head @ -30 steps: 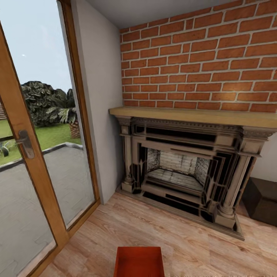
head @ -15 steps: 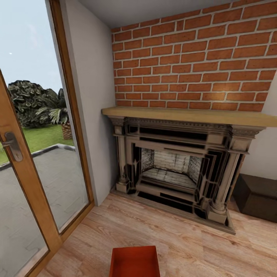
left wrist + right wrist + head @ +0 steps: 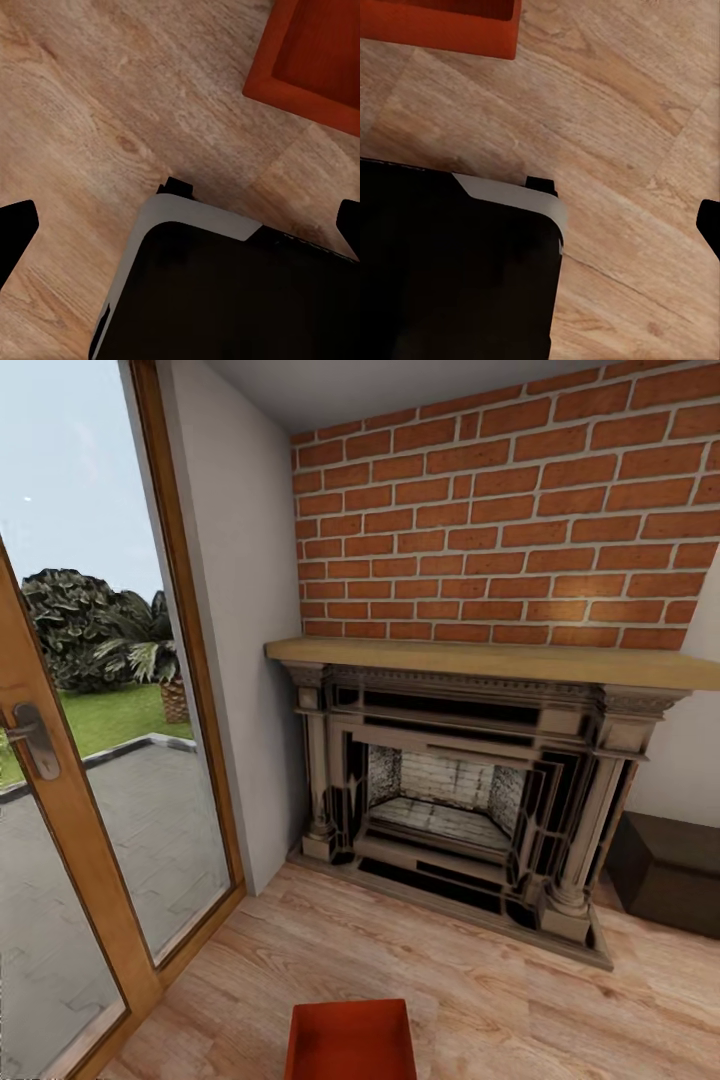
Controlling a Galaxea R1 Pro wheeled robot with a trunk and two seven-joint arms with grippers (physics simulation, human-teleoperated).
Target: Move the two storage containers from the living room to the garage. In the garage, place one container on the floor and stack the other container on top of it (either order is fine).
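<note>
Approach step in the living room: one container in sight, nothing picked up yet.

Largest to smallest: one red brick wall [image 3: 520, 520] fills the upper right of the head view, one wood-framed glass door [image 3: 70, 760] the left, one dark ornate fireplace [image 3: 470, 800] the centre, on a light wood plank floor [image 3: 520, 1000]. One red-orange open-topped storage container [image 3: 350, 1042] sits at bottom centre. Next comes a reach down to its rim, I judge. Left fingers [image 3: 16, 232] look spread wide with nothing between them; the right fingers' [image 3: 711, 221] spread I cannot tell.
</note>
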